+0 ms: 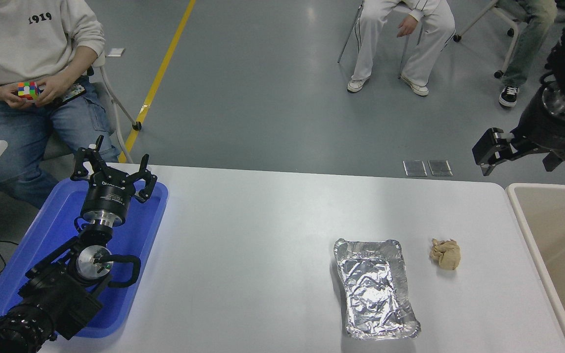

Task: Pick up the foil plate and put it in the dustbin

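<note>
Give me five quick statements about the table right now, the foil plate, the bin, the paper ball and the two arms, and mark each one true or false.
1. The foil plate lies on the table, empty. True.
2. The paper ball sits inside the foil plate. False: it lies on the table just right of the plate, apart from it.
3. The right gripper is holding the foil plate. False: it is raised off the table's far right corner, holding nothing.
4. The left gripper is open above the blue tray. True.
5. The dustbin stands at the table's left edge. False: it stands at the right edge.
</note>
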